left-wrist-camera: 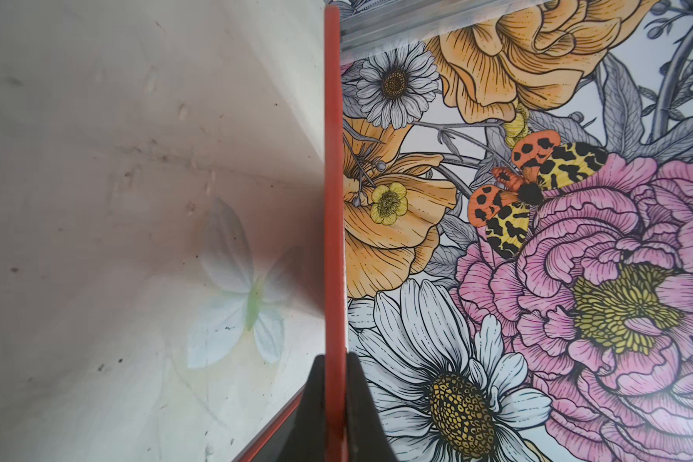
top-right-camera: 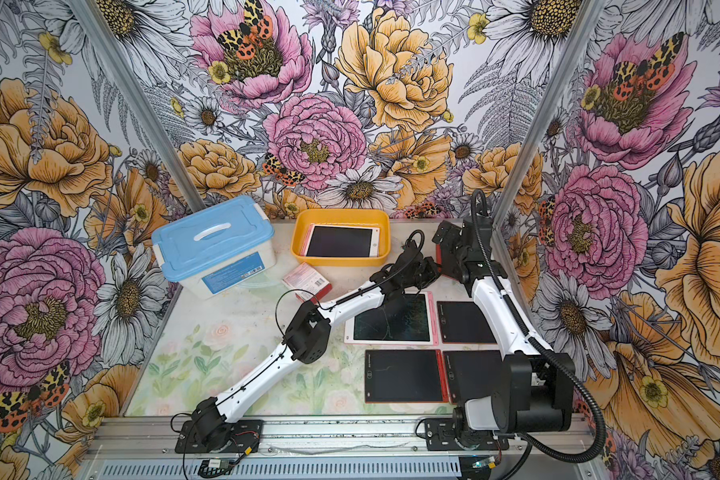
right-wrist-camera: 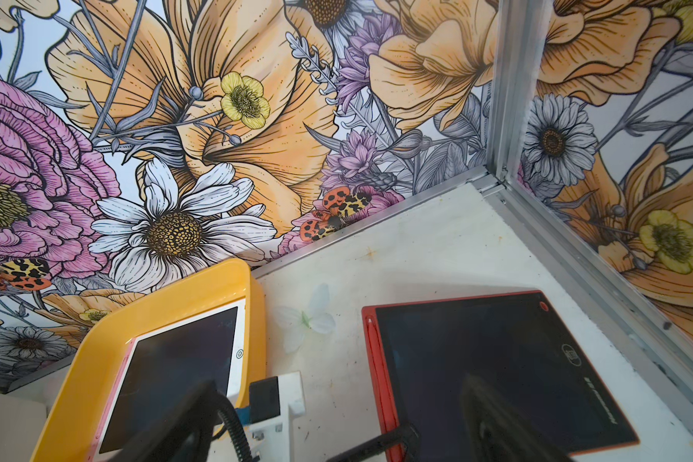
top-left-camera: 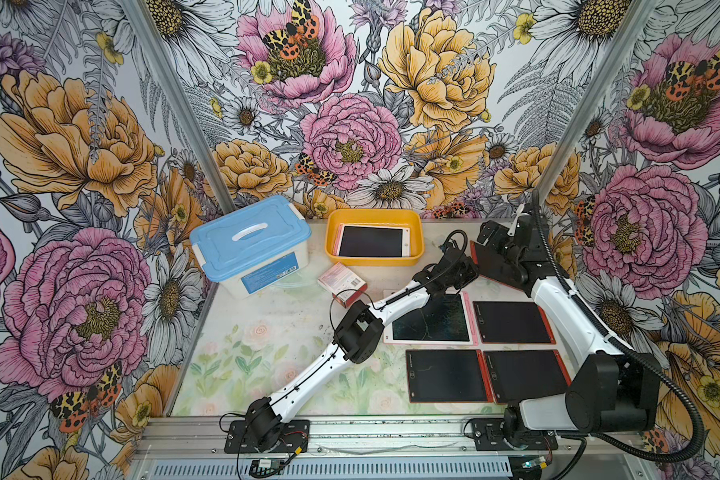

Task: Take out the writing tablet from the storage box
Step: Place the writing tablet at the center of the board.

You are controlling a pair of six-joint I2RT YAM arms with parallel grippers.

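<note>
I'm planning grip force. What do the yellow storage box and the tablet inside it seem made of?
The storage box looks like moulded plastic, smooth and slightly glossy: uniform yellow-orange, rounded corners, flared rim. The writing tablet seems a white, pink-edged plastic frame around a dark, faintly reflective screen; glass or film, I cannot tell.

The counter (top-left-camera: 267, 332) is occupied by a blue-lidded box (top-left-camera: 250, 241), the storage box (top-left-camera: 373, 261), a small carton (top-left-camera: 341, 284), one pink-edged tablet (top-left-camera: 431, 320) and three red-edged tablets (top-left-camera: 512, 322) (top-left-camera: 445, 376) (top-left-camera: 524, 374).

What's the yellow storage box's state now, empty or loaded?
Not empty: a white-framed writing tablet lies flat inside the storage box, visible in both top views and the right wrist view.
</note>
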